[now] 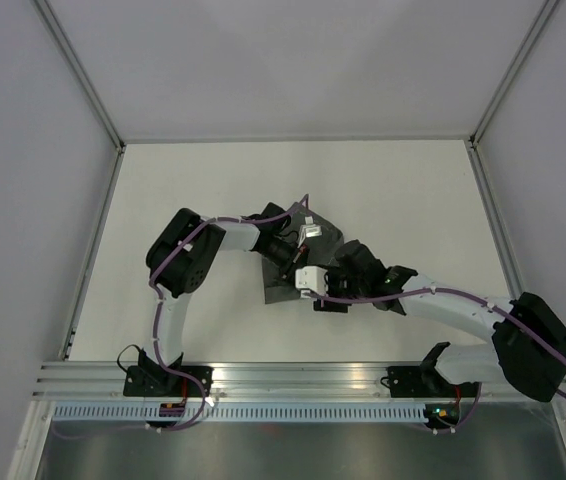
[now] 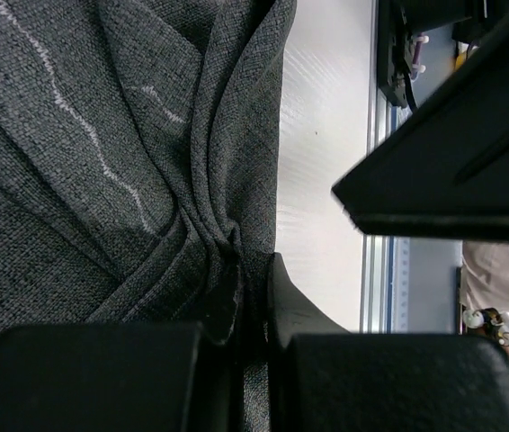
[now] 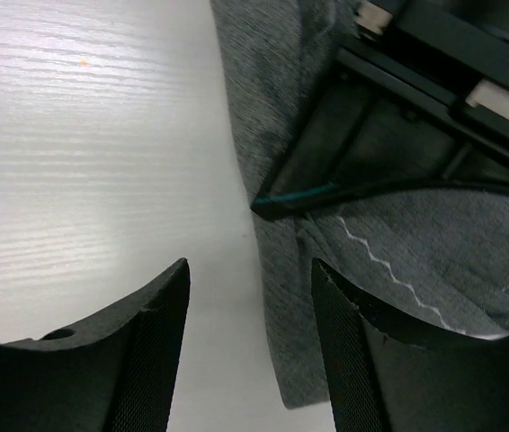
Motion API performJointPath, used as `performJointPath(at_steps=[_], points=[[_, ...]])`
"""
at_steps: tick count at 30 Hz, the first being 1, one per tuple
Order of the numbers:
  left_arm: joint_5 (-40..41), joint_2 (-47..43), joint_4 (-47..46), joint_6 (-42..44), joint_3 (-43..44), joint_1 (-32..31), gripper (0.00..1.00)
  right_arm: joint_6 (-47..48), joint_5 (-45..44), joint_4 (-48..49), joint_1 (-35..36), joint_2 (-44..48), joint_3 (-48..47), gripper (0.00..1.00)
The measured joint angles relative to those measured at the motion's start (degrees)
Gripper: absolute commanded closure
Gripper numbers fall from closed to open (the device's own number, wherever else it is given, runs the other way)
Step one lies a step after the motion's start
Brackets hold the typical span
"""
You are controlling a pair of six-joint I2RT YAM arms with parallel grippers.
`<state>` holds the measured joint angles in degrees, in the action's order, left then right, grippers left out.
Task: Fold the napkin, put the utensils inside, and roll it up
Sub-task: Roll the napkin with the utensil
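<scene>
The dark grey napkin lies crumpled mid-table beneath both wrists. In the left wrist view its folds bunch together into my left gripper, which is shut on a pinch of the fabric. My right gripper hovers open above the napkin's edge, one finger over bare table and the other over cloth, holding nothing. A thin green-edged dark bar in the right wrist view is the edge of the left gripper's own finger. From above, both grippers meet over the napkin.
The white table is bordered by metal rails at the sides and a slotted rail at the near edge, where both arm bases sit. The right arm's black body hangs close over the left gripper.
</scene>
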<state>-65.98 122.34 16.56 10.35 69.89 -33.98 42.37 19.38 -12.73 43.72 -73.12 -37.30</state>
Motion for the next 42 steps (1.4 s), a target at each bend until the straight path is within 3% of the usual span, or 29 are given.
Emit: performJointPath(at_steps=[5, 15, 17, 24, 29, 33, 38, 42], points=[[-1.01, 0.83, 1.29, 0.0, 0.61, 0.15, 0.98, 0.72, -6.45, 6.29, 6.58, -2.54, 2.86, 0.38], [-1.73, 1.42, 2.91, 0.02, 1.11, 0.15, 0.98, 2.43, -14.36, 13.66, 9.6, -7.85, 4.04, 0.39], [-1.79, 1.51, 3.19, 0.02, 1.25, 0.15, 0.98, 2.71, -15.19, 14.56, 9.73, -8.55, 4.33, 0.45], [-2.03, 1.73, 4.09, 0.02, 1.55, 0.15, 0.98, 3.52, -17.05, 17.73, 9.79, -10.43, 4.7, 0.5], [-2.14, 1.77, 4.37, 0.04, 1.55, 0.15, 0.98, 3.82, -17.9, 19.58, 9.81, -10.84, 5.55, 0.65], [-2.14, 1.77, 4.55, 0.04, 1.6, 0.22, 0.89, 4.04, -18.16, 20.26, 10.16, -10.91, 6.16, 0.8], [-1.81, 1.79, 4.7, 0.0, 1.77, 0.44, 0.74, 3.82, -18.03, 20.37, 10.05, -10.93, 6.21, 0.87], [-1.75, 1.77, 4.81, -1.03, 1.95, 0.92, 0.7, 3.39, -16.31, 20.0, 8.94, -10.93, 5.99, 0.89]])
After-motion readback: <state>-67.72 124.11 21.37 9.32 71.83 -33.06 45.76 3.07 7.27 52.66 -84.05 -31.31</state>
